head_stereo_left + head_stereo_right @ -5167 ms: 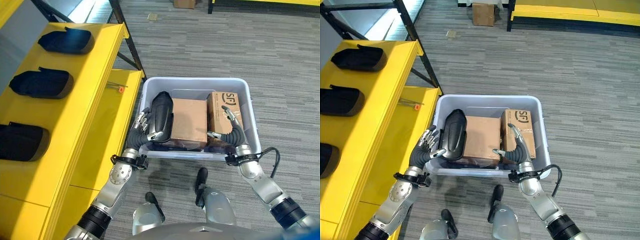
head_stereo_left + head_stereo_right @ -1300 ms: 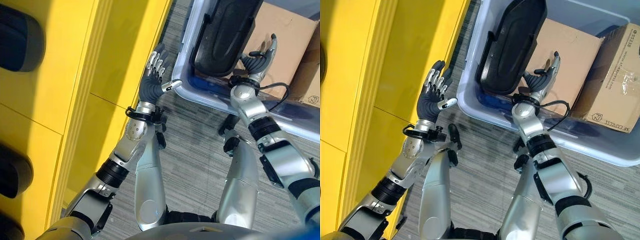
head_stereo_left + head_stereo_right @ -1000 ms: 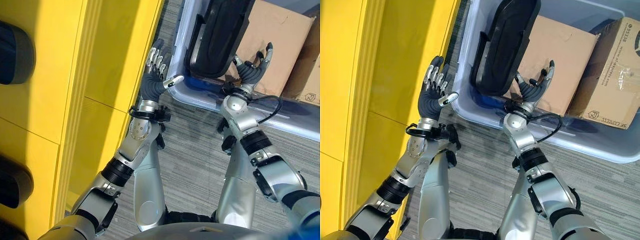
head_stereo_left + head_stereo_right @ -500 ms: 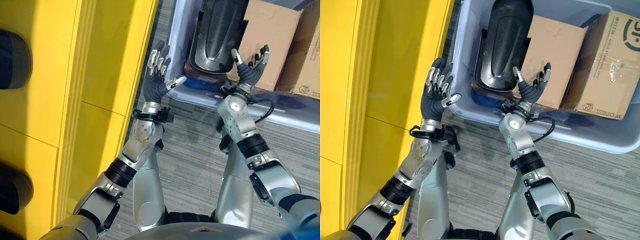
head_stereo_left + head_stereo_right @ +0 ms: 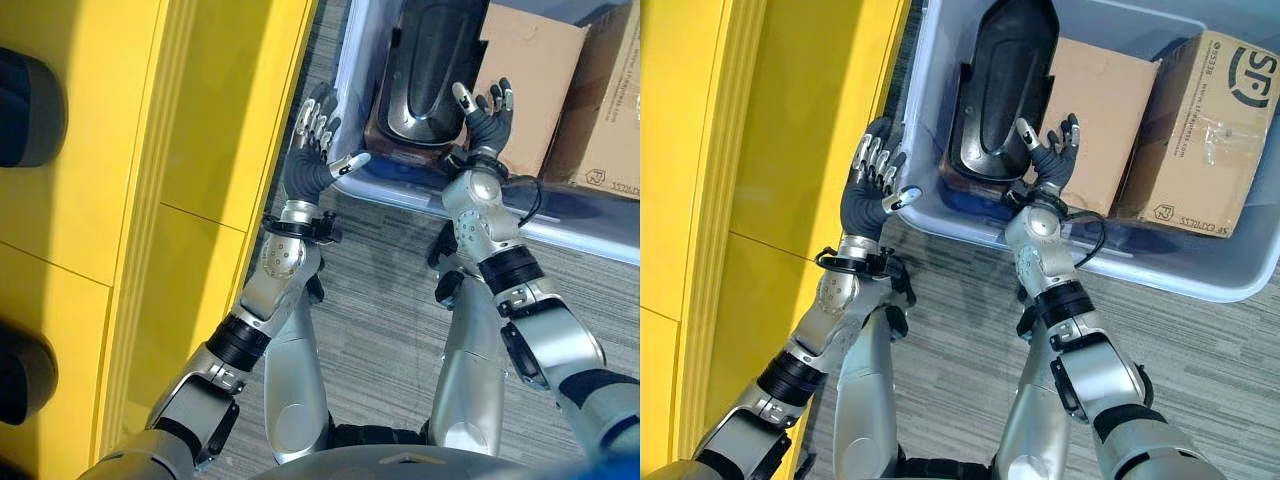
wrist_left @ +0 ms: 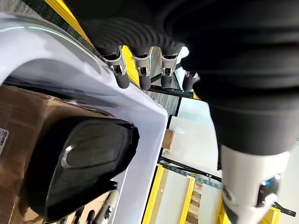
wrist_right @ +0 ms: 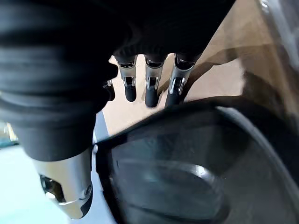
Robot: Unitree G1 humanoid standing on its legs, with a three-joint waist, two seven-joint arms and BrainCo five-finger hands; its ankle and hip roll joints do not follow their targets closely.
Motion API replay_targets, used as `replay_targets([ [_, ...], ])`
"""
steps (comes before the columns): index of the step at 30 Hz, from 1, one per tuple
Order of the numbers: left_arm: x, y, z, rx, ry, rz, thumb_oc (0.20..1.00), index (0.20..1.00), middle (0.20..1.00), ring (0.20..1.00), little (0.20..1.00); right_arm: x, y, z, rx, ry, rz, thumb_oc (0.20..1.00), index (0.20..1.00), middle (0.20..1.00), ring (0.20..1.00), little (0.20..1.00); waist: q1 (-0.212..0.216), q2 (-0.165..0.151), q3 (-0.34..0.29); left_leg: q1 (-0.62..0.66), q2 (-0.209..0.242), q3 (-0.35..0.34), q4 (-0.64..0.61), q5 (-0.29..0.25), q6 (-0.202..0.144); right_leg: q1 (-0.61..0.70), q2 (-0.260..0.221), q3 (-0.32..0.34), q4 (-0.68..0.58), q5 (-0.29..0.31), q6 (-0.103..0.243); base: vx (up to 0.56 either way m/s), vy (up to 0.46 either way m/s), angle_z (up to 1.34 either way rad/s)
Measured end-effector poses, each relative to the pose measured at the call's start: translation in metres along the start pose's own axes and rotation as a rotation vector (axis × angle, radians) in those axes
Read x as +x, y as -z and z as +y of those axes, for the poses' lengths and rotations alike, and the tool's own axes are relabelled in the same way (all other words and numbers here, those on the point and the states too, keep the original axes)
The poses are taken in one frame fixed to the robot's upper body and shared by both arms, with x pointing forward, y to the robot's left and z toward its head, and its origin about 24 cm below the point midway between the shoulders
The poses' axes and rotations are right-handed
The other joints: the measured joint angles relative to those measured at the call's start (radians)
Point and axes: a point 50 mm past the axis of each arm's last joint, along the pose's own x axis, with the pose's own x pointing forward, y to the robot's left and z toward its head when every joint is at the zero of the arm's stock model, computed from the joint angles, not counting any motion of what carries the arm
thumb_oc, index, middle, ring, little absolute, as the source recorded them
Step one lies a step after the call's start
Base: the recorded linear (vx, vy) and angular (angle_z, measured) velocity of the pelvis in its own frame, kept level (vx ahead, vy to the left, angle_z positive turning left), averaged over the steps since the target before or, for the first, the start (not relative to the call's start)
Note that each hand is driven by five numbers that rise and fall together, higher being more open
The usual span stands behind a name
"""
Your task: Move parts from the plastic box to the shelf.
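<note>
the yellow shelf [image 5: 120, 200] runs down the robot's left side, with dark parts [image 5: 30, 110] lying on its upper level. just beside it on the grey floor stands the pale plastic box [image 5: 1160, 275], holding two cardboard cartons [image 5: 1200, 140] and, at the end nearest the shelf, a large black moulded part [image 5: 1000, 85] lying inside against the box wall

the left hand [image 5: 312, 160] is outside the box, between its near corner and the shelf, fingers straight and spread, thumb out toward the box rim; it holds nothing. the right hand [image 5: 1048, 155] is inside the box, just beside the black part's lower end and in front of the nearer carton, fingers likewise straight and spread, gripping nothing; its wrist view shows the part's glossy curve close under the fingers [image 7: 149, 91]

the step in hand looks like the reach for the black part, with no grasp made yet: the part is in the box, flanked by the two open hands. the next move probably calls for the left hand to stay outside the box and the right alone to close on the part's carton-side edge before lifting it clear toward the shelf. the smooth curved shell may slip
</note>
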Motion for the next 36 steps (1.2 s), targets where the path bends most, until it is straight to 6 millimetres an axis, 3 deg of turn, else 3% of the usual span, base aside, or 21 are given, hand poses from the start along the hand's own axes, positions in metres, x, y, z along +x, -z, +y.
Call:
replay_targets([
  [8, 0.003, -0.002, 0.003, 0.014, 0.002, 0.006, 1.000, 1.000, 1.000, 1.000, 1.000, 0.004, -0.005, 0.005, -0.495, -0.003, -0.137, 1.000, 1.000, 1.000, 1.000, 1.000, 0.021, 0.000, 0.000, -0.002, -0.003, -0.003, -0.023, 0.014, -0.001, -0.001, -0.003, -0.013, -0.004, -0.002, -0.004, 0.00, -0.003, 0.03],
  [9, 0.003, -0.002, 0.003, 0.018, 0.004, 0.005, 1.000, 1.000, 1.000, 1.000, 1.000, 0.003, -0.006, 0.009, -0.616, 0.013, -0.173, 1.000, 1.000, 1.000, 1.000, 1.000, 0.022, 0.000, 0.000, -0.003, -0.004, -0.003, -0.036, 0.023, -0.001, -0.001, -0.003, -0.020, -0.006, -0.003, -0.005, -0.01, 0.017, 0.05],
  [12, 0.002, -0.001, 0.004, 0.023, 0.005, 0.009, 1.000, 1.000, 1.000, 1.000, 1.000, 0.005, -0.006, 0.009, -0.721, 0.033, -0.194, 1.000, 1.000, 1.000, 1.000, 1.000, 0.033, 0.000, 0.000, -0.002, -0.004, -0.004, -0.041, 0.026, -0.004, -0.001, -0.003, -0.021, -0.006, 0.000, -0.010, 0.00, 0.010, 0.02],
  [13, 0.001, -0.001, 0.005, 0.025, 0.003, 0.012, 1.000, 1.000, 1.000, 1.000, 1.000, 0.006, -0.006, 0.008, -0.747, 0.041, -0.203, 0.912, 0.912, 0.912, 0.912, 0.912, 0.037, 0.000, 0.000, -0.002, -0.005, -0.004, -0.043, 0.026, -0.004, -0.001, -0.004, -0.022, -0.007, 0.000, -0.010, 0.00, 0.003, 0.03],
  [14, 0.001, -0.001, 0.005, 0.026, 0.004, 0.009, 1.000, 1.000, 1.000, 1.000, 1.000, 0.008, -0.006, 0.005, -0.785, 0.062, -0.209, 0.482, 0.482, 0.482, 0.482, 0.482, 0.042, 0.000, 0.000, -0.001, -0.006, -0.004, -0.046, 0.029, -0.006, -0.001, -0.005, -0.024, -0.007, 0.000, -0.010, 0.00, -0.003, 0.06],
  [15, 0.001, -0.002, 0.006, 0.029, 0.004, 0.006, 1.000, 1.000, 1.000, 1.000, 1.000, 0.012, -0.008, 0.001, -0.844, 0.096, -0.202, 0.200, 0.200, 0.200, 0.200, 0.200, 0.048, 0.000, 0.000, -0.002, -0.007, -0.006, -0.050, 0.031, -0.007, 0.000, -0.006, -0.027, -0.006, 0.000, -0.010, -0.01, -0.007, 0.06],
  [22, -0.001, 0.000, 0.007, 0.021, 0.035, 0.011, 1.000, 1.000, 1.000, 1.000, 1.000, 0.023, -0.008, -0.006, -0.872, 0.168, -0.115, 0.200, 0.200, 0.200, 0.200, 0.200, 0.050, 0.000, -0.001, -0.002, -0.006, -0.028, -0.052, 0.037, -0.015, 0.007, -0.010, -0.044, 0.010, -0.025, -0.014, -0.01, -0.003, 0.04],
  [25, -0.004, 0.001, 0.006, 0.016, 0.038, 0.012, 1.000, 1.000, 1.000, 1.000, 1.000, 0.025, -0.004, -0.009, -0.797, 0.186, -0.085, 0.200, 0.200, 0.200, 0.200, 0.200, 0.057, 0.001, -0.015, -0.005, -0.006, -0.029, -0.054, 0.033, -0.017, 0.007, -0.011, -0.048, 0.006, -0.025, -0.013, 0.00, 0.000, 0.00],
  [28, -0.006, 0.003, 0.004, 0.013, 0.046, 0.016, 1.000, 1.000, 1.000, 1.000, 1.000, 0.026, 0.008, -0.019, -0.762, 0.207, -0.016, 0.200, 0.200, 0.200, 0.200, 0.200, 0.071, -0.001, -0.070, -0.018, -0.009, -0.031, -0.066, 0.037, -0.016, 0.002, -0.010, -0.057, -0.012, -0.019, -0.005, -0.02, -0.018, 0.04],
  [36, -0.003, -0.003, 0.001, 0.002, 0.068, -0.030, 1.000, 1.000, 1.000, 1.000, 1.000, 0.020, 0.026, -0.027, -0.561, 0.213, 0.090, 0.200, 0.200, 0.200, 0.200, 0.200, 0.061, 0.001, -0.086, 0.037, -0.010, -0.023, -0.081, 0.041, -0.017, 0.050, -0.002, -0.055, -0.026, -0.004, -0.008, -0.02, -0.020, -0.03],
])
